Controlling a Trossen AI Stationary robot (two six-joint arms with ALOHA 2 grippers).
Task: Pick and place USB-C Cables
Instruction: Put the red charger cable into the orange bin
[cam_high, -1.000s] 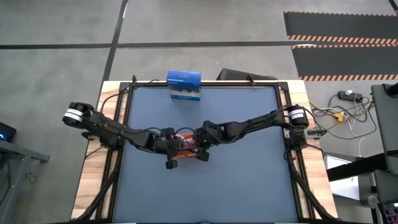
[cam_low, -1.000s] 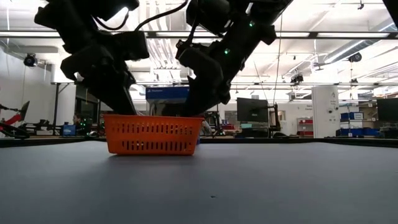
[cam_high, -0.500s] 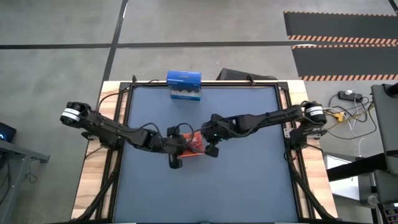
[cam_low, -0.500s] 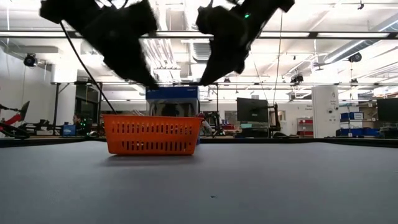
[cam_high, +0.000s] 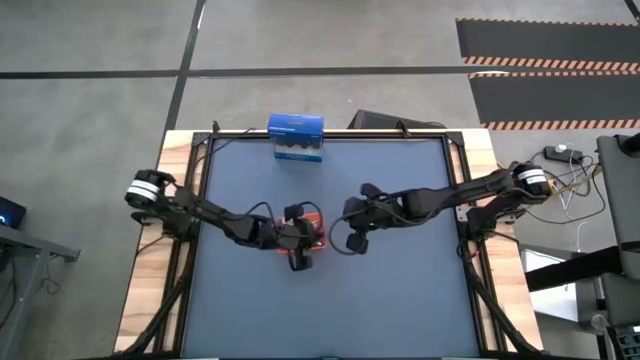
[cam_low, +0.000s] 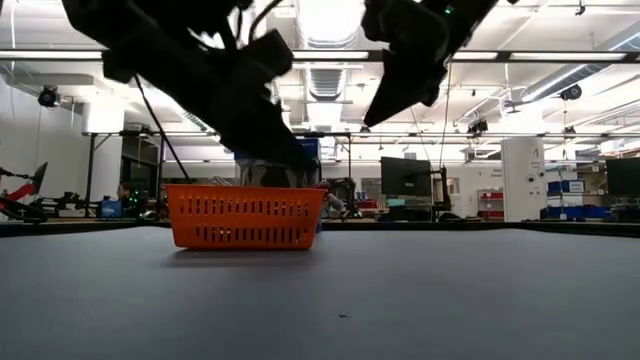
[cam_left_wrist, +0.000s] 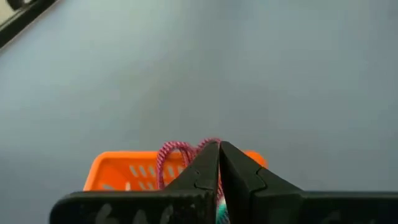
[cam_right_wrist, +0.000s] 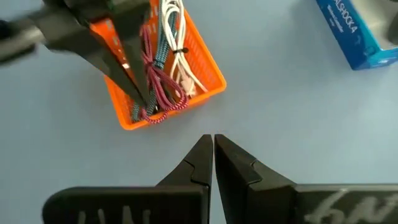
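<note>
The right wrist view looks into the tray (cam_right_wrist: 208, 68): a red cable (cam_right_wrist: 160, 84), a teal cable (cam_right_wrist: 158, 53) and a white cable (cam_right_wrist: 177, 37) lie bundled together inside it, with the red one looping over the tray's near rim. No black cable can be made out there. That view also shows the left gripper (cam_right_wrist: 140, 93) reaching over the tray, its dark fingers pressed together above the red and teal strands; whether they pinch a strand cannot be told. From above, the tray (cam_high: 314, 222) is mostly covered by the left gripper (cam_high: 298, 240), and the cables are too small to tell apart. The low view shows only the tray's slotted side wall (cam_low: 245, 218) on the table (cam_low: 400, 300), with both arms as dark shapes above it, so nothing inside is visible. In the left wrist view the fingertips meet over the red cable (cam_left_wrist: 177, 152), which arches over the tray's rim (cam_left_wrist: 118, 168) just beside them. The right gripper (cam_high: 352, 232) hangs just beside the tray, outside it; its fingers (cam_right_wrist: 199, 155) are closed tip to tip on nothing, with the cables a little ahead of them. A blue box (cam_high: 296, 137) stands well beyond both grippers at the table's far edge.
</note>
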